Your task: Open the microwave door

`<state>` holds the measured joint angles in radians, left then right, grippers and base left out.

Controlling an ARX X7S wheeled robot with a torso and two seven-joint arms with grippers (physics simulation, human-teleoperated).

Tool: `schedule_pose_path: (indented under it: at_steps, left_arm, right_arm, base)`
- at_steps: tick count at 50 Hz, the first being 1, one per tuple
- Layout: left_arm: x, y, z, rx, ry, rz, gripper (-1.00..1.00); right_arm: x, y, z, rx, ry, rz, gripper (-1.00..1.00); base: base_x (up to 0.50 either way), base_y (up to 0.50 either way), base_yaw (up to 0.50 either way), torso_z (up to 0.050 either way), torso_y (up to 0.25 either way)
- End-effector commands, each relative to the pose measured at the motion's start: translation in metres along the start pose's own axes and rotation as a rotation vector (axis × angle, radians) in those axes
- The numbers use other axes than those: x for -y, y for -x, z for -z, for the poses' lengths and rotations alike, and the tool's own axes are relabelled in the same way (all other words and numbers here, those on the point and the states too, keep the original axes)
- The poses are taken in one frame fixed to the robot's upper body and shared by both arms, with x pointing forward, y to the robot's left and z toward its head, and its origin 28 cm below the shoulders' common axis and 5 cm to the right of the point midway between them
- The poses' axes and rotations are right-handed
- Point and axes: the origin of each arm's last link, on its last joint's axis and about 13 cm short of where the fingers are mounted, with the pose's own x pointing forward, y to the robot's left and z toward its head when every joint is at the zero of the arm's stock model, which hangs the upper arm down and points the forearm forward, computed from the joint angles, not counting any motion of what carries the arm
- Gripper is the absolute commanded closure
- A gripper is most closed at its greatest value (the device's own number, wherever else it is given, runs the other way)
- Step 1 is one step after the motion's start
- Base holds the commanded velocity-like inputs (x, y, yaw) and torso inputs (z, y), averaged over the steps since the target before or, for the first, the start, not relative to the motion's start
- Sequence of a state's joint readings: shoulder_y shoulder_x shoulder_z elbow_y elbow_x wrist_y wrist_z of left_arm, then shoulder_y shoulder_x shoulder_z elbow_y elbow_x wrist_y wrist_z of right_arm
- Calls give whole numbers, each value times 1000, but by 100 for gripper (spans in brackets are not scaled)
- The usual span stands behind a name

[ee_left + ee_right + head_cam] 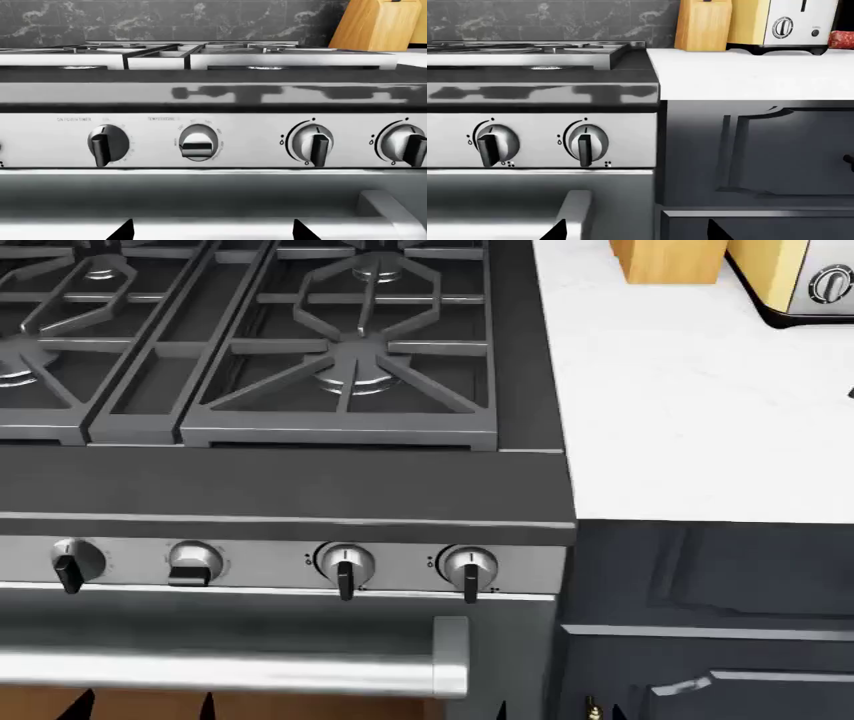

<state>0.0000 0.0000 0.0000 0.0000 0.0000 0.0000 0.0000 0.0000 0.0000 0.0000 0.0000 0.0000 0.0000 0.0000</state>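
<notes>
no microwave shows in any of the three views, so its look and its place cannot be told. the head view looks down on a stove [280,490] with black cast-iron grates [354,350] in angular, spoked shapes over round burners, a dark matte lip in front, and a brushed-steel control panel. four knobs [344,568] sit in a row on that panel, silver domes with black grips; three point down, while the second from the left has its grip turned sideways. below runs a thick, rounded steel oven handle [240,665].

just right of the stove lies a smooth white counter [694,420] over dark panelled cabinet doors [721,580]. at the counter's back stand a pale wooden knife block [702,25] and a toaster [780,25] with a steel face and a round dial. the wall behind is dark grey marbled stone.

each wrist view shows only two small black tips at its edge: left fingers [125,231], right fingers [560,230]. both pairs stand spread apart, holding nothing.
</notes>
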Motion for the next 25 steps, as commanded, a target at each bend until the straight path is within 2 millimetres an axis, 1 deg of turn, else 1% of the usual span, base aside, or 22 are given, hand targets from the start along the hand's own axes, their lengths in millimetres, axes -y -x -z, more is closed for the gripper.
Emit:
schedule_pose_path:
  at_steps: [1,2,3,6,11,13,17,18,19,20,21,22,24,25]
  left_arm:
    - [0,0,0,6,-10,1,-100]
    - [0,0,1,4,-9,2,-100]
    - [0,-1,2,3,-11,3,-100]
    - [0,-1,2,3,-12,7,-100]
    - [1,1,0,12,-12,21,-100]
    - [1,1,0,14,-11,19,-100]
    - [-1,-2,-10,56,-17,0,-100]
    - [-2,-2,-18,96,-19,-3,-100]
    - [-2,-2,-24,119,-12,-7,-100]
    - [-4,-3,-35,157,-4,-6,-100]
    - [-4,-2,-39,174,-8,-7,-100]
    - [-5,-2,-50,215,-8,-10,-100]
    - [-6,0,-67,292,-20,-17,-100]
    - [-7,0,-71,305,-17,-18,-100]
  right_arm:
    - [-2,-1,7,-24,41,20,-100]
    - [-2,-2,8,-28,41,20,-100]
    - [-2,-3,8,-29,80,39,-100]
    - [-2,-3,9,-28,97,11,-100]
    - [-3,-1,7,-21,106,12,-100]
    - [-2,-4,5,18,153,51,-100]
    - [1,-11,-7,68,228,119,-100]
    - [3,-14,-15,102,234,149,-100]
    - [4,-14,-21,106,224,142,-100]
    - [6,-16,-32,153,250,193,-100]
    - [7,-16,-35,165,253,193,-100]
    - [10,-16,-45,197,240,208,-100]
    - [14,-18,-57,238,252,242,-100]
    - [15,-18,-59,245,240,237,-100]
  base:
    - [0,0,0,0,0]
    - [0,0,0,0,0]
    - [0,0,0,0,0]
    - [0,0,0,0,0]
    - [0,0,0,0,0]
    - [0,0,0,0,0]
    - [0,0,0,0,0]
    - [0,0,0,0,0]
    - [0,0,0,0,0]
    - [0,0,0,0,0]
    - [0,0,0,0,0]
    - [0,0,0,0,0]
    - [0,0,0,0,0]
    - [0,0,0,0,0]
